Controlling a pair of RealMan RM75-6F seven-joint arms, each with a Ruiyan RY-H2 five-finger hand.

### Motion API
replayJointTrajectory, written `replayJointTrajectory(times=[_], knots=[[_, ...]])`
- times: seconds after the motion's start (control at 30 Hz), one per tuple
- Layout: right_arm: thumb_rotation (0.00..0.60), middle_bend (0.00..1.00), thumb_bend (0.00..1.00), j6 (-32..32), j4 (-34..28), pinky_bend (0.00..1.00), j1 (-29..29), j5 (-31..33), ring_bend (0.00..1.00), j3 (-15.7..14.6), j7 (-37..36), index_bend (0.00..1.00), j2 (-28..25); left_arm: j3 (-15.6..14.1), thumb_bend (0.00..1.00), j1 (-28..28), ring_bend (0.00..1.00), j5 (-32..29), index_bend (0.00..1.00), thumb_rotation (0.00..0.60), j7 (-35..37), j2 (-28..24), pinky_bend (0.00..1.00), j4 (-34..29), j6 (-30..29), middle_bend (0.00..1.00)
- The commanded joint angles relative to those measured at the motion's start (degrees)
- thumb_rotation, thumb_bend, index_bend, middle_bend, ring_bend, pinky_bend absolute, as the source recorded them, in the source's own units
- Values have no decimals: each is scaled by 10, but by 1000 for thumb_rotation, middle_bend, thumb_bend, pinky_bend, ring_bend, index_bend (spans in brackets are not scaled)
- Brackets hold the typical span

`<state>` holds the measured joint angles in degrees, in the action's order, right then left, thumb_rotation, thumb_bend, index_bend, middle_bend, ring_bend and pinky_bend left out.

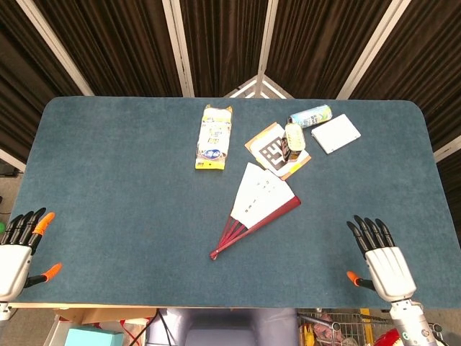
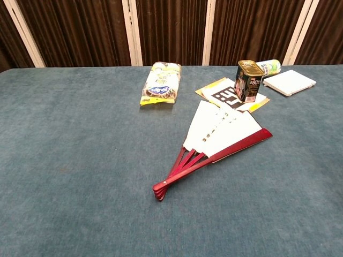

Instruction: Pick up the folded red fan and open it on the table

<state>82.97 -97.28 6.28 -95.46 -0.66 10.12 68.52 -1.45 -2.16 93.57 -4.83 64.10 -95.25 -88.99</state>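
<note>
The fan [image 1: 256, 205] lies partly spread on the blue table, white leaf toward the far right and red ribs meeting at a pivot near the front; the chest view shows the fan [image 2: 214, 142] the same way. My left hand [image 1: 18, 249] rests at the table's front left corner, fingers apart, holding nothing. My right hand [image 1: 378, 256] sits at the front right edge, fingers apart and empty, well right of the fan. Neither hand appears in the chest view.
Behind the fan lie a card with a black-and-white marker [image 1: 276, 150], a can [image 1: 294, 138], a lying bottle [image 1: 311, 115] and a white box [image 1: 336, 133]. A yellow snack bag [image 1: 215, 135] lies at the back centre. Dark curtains stand behind the table.
</note>
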Motion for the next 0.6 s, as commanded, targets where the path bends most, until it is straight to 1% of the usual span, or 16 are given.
replayJointTrajectory(times=[0.03, 0.23, 0.37, 0.5, 0.6], knots=[[600, 0, 84, -4, 14, 0, 10, -1, 0, 10, -2, 0, 11, 1, 0, 0, 0, 0, 0, 600, 0, 0, 0, 0, -1, 0], [600, 0, 84, -39, 50, 0, 41, 28, 0, 40, 17, 0, 46, 2, 0, -1, 0, -2, 0, 600, -1, 1, 0, 0, 0, 0], [600, 0, 84, -61, 73, 0, 64, 40, 0, 56, 14, 0, 75, 1, 0, 0, 0, -4, 0, 600, -2, 1, 0, -1, 2, 0], [600, 0, 84, -71, 107, 0, 86, 39, 0, 67, -1, 31, 116, 1, 0, -1, 0, -5, 0, 600, -3, 2, 0, -3, 4, 0], [600, 0, 84, -80, 133, 0, 100, 37, 0, 69, -7, 39, 149, 2, 0, -2, 0, -6, 0, 600, -7, 3, 0, -4, 7, 0]])
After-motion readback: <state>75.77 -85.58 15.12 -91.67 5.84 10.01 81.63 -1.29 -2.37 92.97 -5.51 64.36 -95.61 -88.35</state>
